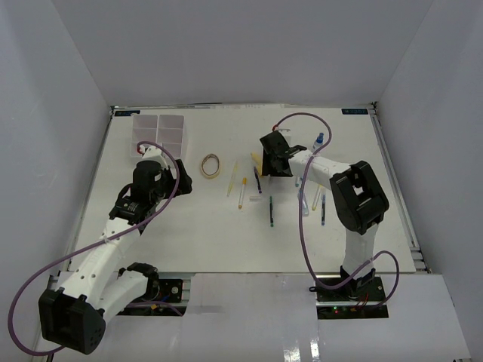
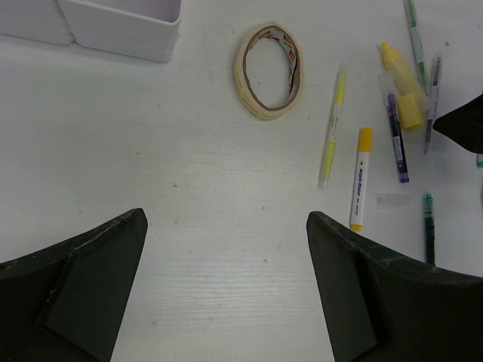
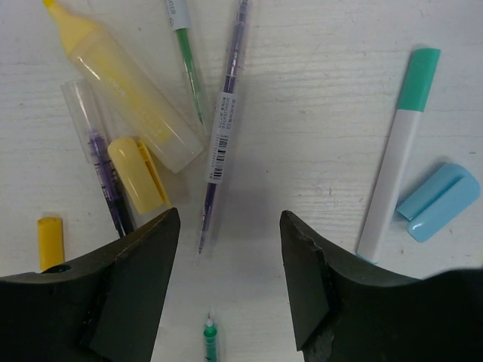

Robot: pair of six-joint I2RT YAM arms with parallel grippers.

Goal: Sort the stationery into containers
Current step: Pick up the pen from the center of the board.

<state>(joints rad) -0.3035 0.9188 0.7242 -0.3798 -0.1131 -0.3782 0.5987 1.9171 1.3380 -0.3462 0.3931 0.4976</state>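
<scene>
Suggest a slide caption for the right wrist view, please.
Right gripper open over a purple pen, beside a yellow highlighter.

From the right gripper (image 3: 229,220), a yellow highlighter (image 3: 128,94) and purple pen (image 3: 226,113) block eleven to twelve o'clock; one o'clock lies bare.

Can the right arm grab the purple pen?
Probably yes. The right gripper hangs just over the purple pen, jaws apart with the pen's tip between them. The green pen and yellow highlighter lie close but not across it.

The right pincer (image 3: 230,279), fingers parted, flanks the tip of the purple pen (image 3: 224,121).
</scene>
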